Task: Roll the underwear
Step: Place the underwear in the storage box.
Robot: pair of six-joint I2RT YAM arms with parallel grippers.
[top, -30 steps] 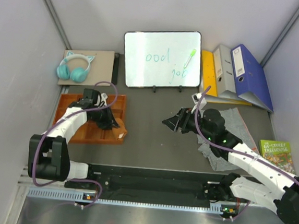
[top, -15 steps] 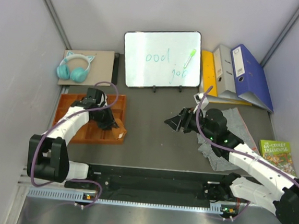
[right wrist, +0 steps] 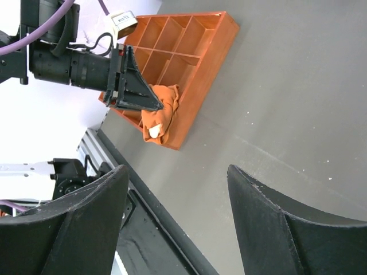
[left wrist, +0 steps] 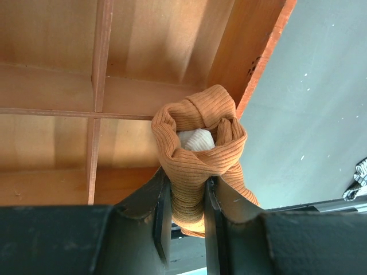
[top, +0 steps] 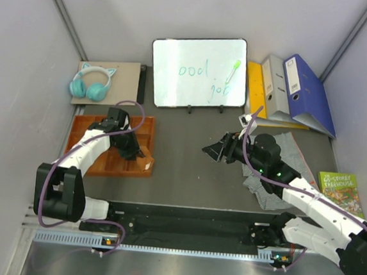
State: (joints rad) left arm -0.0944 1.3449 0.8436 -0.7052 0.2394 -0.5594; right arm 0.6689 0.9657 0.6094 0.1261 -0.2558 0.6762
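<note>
A grey tabletop (top: 187, 170) walled in by pale panels carries the whole scene, and the orange compartment tray (left wrist: 132, 97) on it serves as the landmark. The left gripper (left wrist: 183, 189) is clenched on the rust-orange briefs (left wrist: 198, 154), which are bunched into a tight roll with the cream waistband showing at its core. The roll sits at the tray's near right corner, against the right-hand wall. From the right wrist view part of it seems to hang over the rim, so I cannot tell whether it lies fully inside a compartment.

The right gripper (right wrist: 176, 172) stands spread wide with nothing between its fingers, hovering over the table well to the right of the tray and facing it. Farther right of the tray, the striped boxer shorts (top: 296, 152) lie loose under the right arm, not rolled.

By my reading, the briefs are rolled and being stowed. The next move calls for settling the roll down into the corner compartment before letting go, so it does not spring open or slip over the wall; then the boxer shorts.
</note>
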